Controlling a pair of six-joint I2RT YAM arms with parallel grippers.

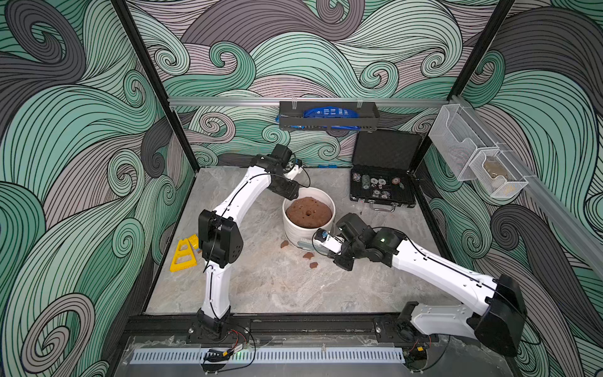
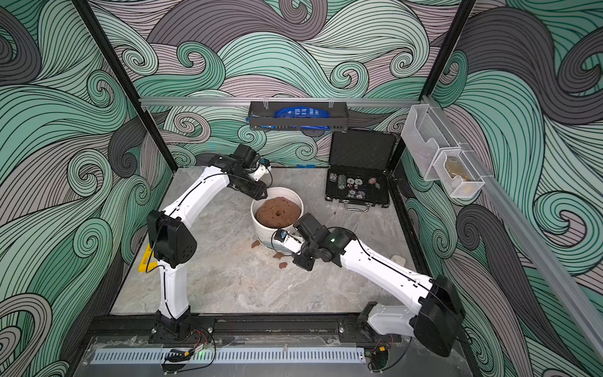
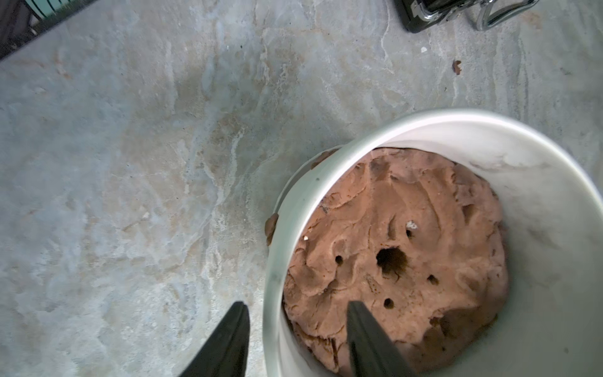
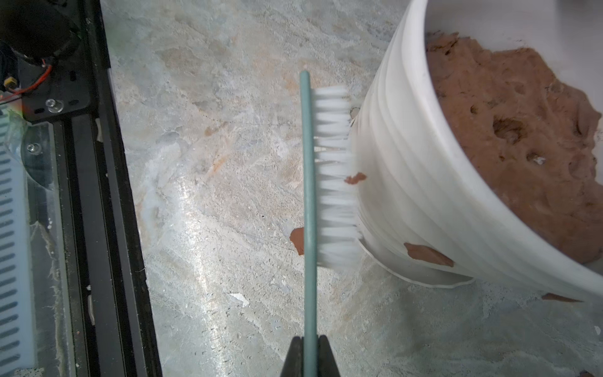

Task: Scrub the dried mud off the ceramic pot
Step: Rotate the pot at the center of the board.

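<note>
Right claw (image 4: 309, 355) clamps your scrub brush (image 4: 326, 182), bristles on ceramic pot (image 4: 408, 163); left claw (image 3: 297, 303) apart astride rim. Press hard: unbraced pot may slide, missing dried mud (image 4: 427, 254).

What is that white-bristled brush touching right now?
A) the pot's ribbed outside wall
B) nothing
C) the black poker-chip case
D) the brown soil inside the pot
A: in the right wrist view the brush, gripped by the right claw, presses its bristles against the ribbed outer wall of the ceramic pot, not the soil inside.
</note>
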